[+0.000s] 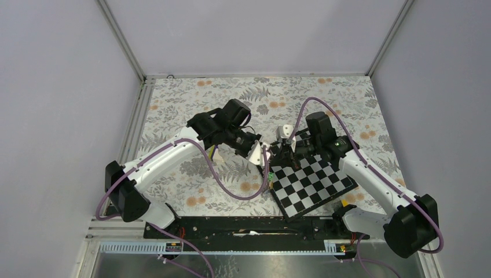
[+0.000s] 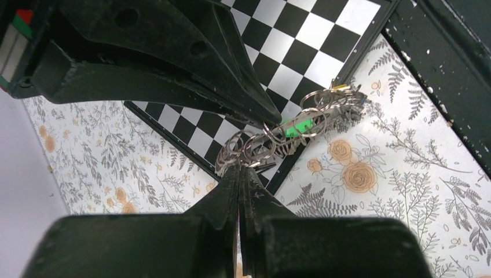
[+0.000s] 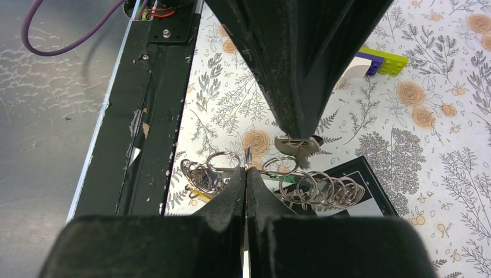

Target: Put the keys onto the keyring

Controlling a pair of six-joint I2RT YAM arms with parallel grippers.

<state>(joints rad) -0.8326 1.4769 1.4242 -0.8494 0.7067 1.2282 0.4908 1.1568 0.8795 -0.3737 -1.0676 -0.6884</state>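
The keyring (image 2: 257,145) stretched as a string of wire loops over the corner of the chessboard (image 2: 289,35). Whether it hung clear of the board I could not tell. A green key (image 2: 295,126) sat caught among the loops, and the other keys, save a silver one, I could not make out for certain. My left pincer (image 2: 239,169) was shut tight on a silver key, and my right pincer (image 3: 246,171) was clamped on an upright loop. I judged the threading under way, not finished. The next move called for a small opposed pull to part a coil without twisting the bunch. My two tips crowded each other, and the tangled loops hid any gap. Lego bricks (image 3: 379,59) lay well apart on the floral cloth (image 3: 440,145).
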